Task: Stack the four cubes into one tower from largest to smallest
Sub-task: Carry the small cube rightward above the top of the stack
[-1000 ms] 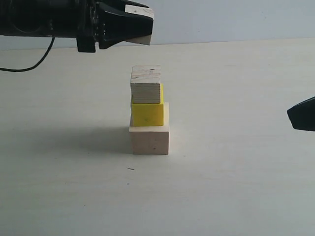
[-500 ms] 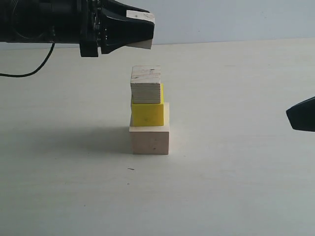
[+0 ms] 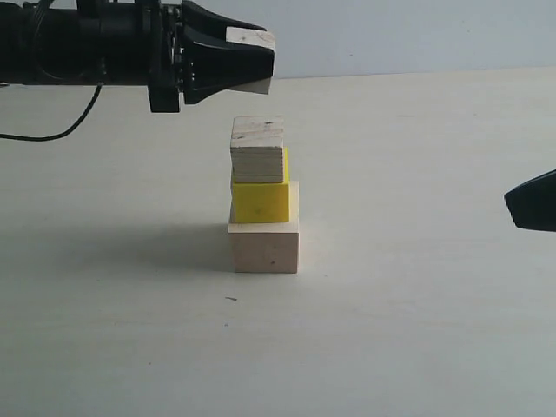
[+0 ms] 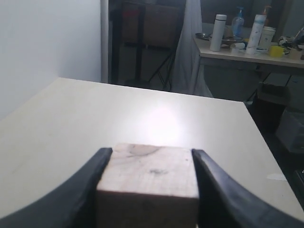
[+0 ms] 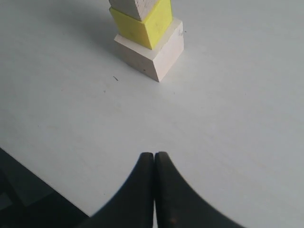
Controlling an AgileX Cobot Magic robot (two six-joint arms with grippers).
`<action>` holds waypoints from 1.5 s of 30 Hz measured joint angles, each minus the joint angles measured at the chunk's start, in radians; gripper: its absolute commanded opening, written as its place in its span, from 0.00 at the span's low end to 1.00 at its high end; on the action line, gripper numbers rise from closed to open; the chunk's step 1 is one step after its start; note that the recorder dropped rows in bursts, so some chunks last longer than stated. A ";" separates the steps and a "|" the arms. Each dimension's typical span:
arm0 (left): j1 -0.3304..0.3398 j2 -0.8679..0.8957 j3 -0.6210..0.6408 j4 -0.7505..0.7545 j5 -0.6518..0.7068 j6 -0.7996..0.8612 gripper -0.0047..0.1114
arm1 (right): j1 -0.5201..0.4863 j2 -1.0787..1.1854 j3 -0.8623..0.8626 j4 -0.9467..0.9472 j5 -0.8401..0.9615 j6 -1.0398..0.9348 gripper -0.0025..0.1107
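Pale surface [image 3: 417,330], and near its middle I see the large pale wooden cube [image 3: 264,247], the yellow cube [image 3: 259,201] on it, then the plywood cube [image 3: 257,150]. My left gripper [image 3: 256,62] hangs above them, clamped on the smallest pale cube [image 3: 250,38]. The right gripper [image 5: 154,161] is pressed together, toward the right edge.

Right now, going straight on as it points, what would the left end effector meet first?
Probably nothing: the left end effector, holding the smallest cube, would pass above the plywood cube; depth unclear.
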 measured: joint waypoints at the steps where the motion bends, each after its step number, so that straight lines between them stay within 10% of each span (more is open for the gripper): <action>1: 0.000 0.009 0.000 -0.002 0.000 0.000 0.04 | 0.000 0.000 0.000 0.000 0.000 0.000 0.02; 45: -0.035 0.074 0.000 -0.001 0.000 0.000 0.04 | 0.000 0.000 0.000 0.009 -0.022 0.000 0.02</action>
